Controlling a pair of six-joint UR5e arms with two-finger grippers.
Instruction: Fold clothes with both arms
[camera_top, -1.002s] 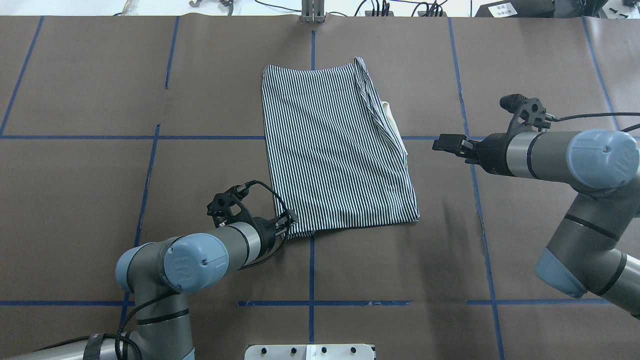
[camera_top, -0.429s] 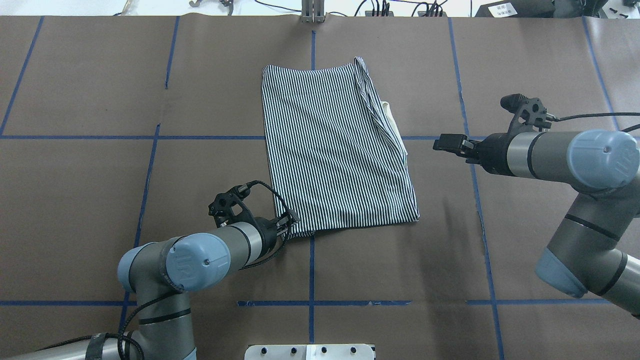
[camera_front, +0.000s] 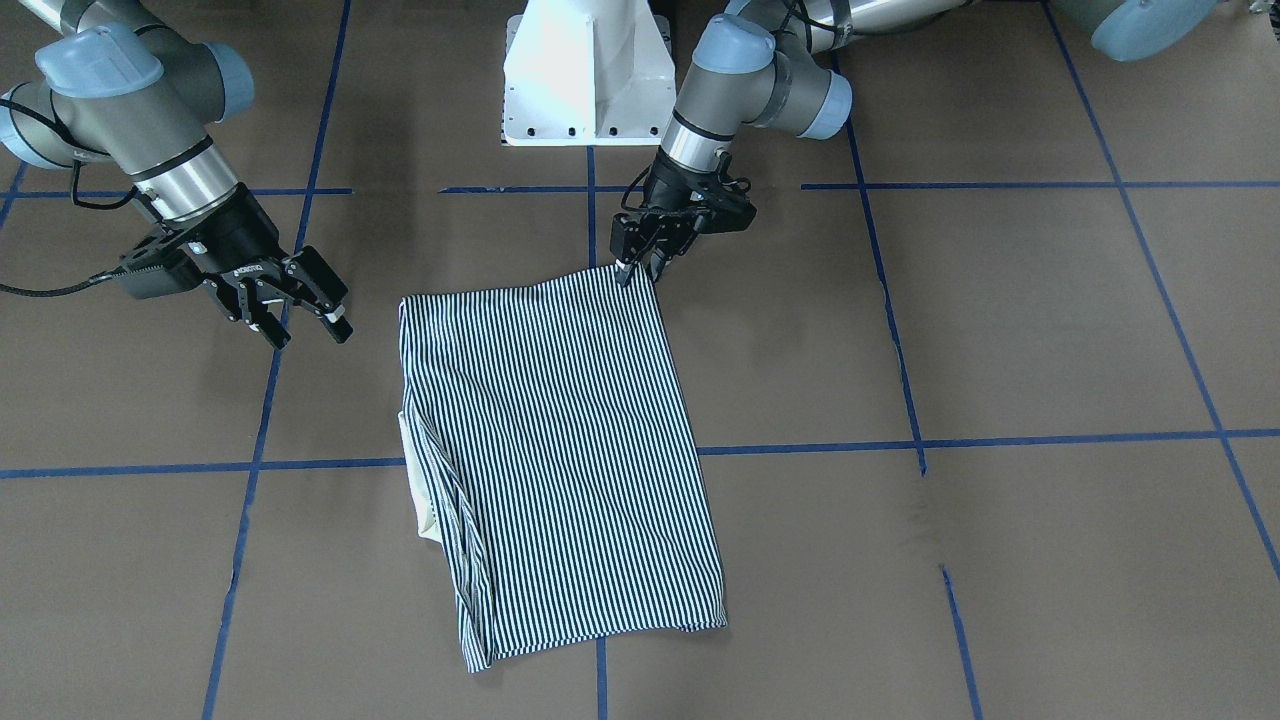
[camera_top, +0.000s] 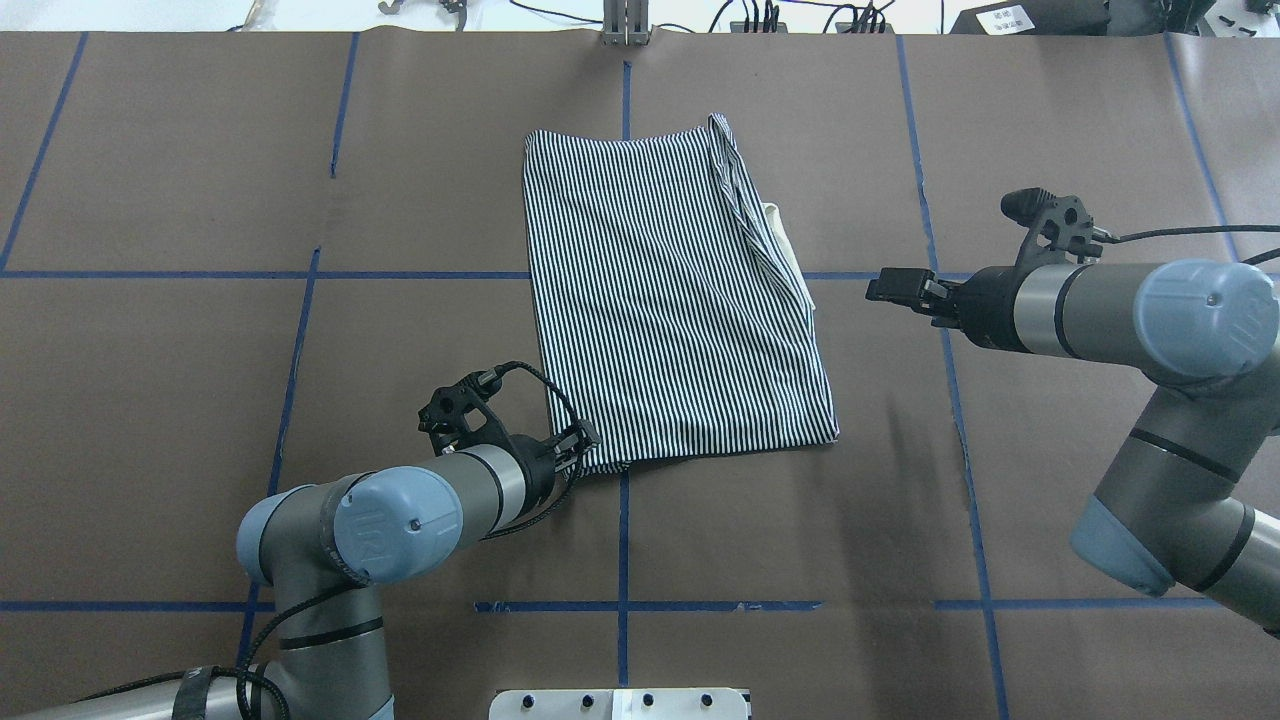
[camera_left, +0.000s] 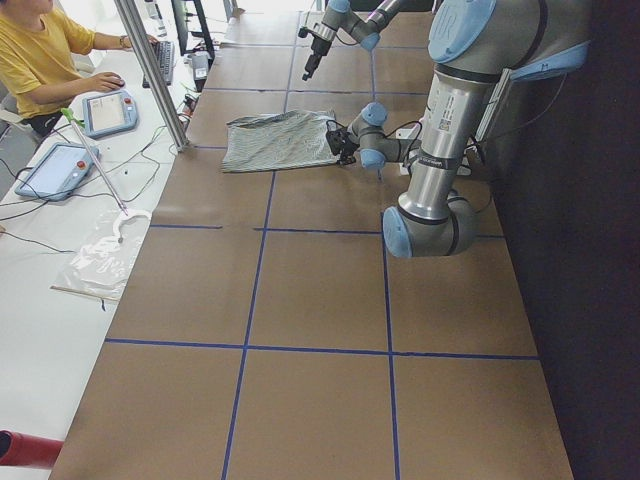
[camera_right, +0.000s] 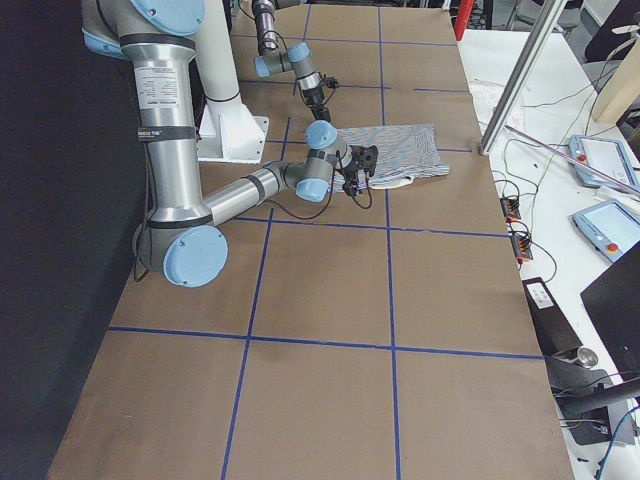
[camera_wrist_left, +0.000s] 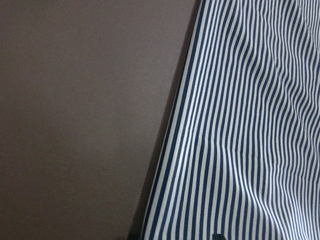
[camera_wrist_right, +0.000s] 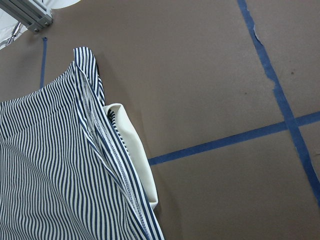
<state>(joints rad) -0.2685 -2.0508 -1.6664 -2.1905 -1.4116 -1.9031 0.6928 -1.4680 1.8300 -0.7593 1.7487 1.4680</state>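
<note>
one shirt (camera_top: 670, 300) corner in left jaws; right jaws clear.

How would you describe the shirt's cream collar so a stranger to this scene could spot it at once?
Find the brown table, then the striped shirt at its centre. On the shirt's edge facing the right gripper, a small flap pokes out: the collar, the only plain cream patch.

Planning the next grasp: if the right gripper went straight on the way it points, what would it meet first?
Probably the folded edge of the striped shirt, near the cream collar. The right gripper is open and aims there, but its height is unclear; it could touch the table first.
</note>
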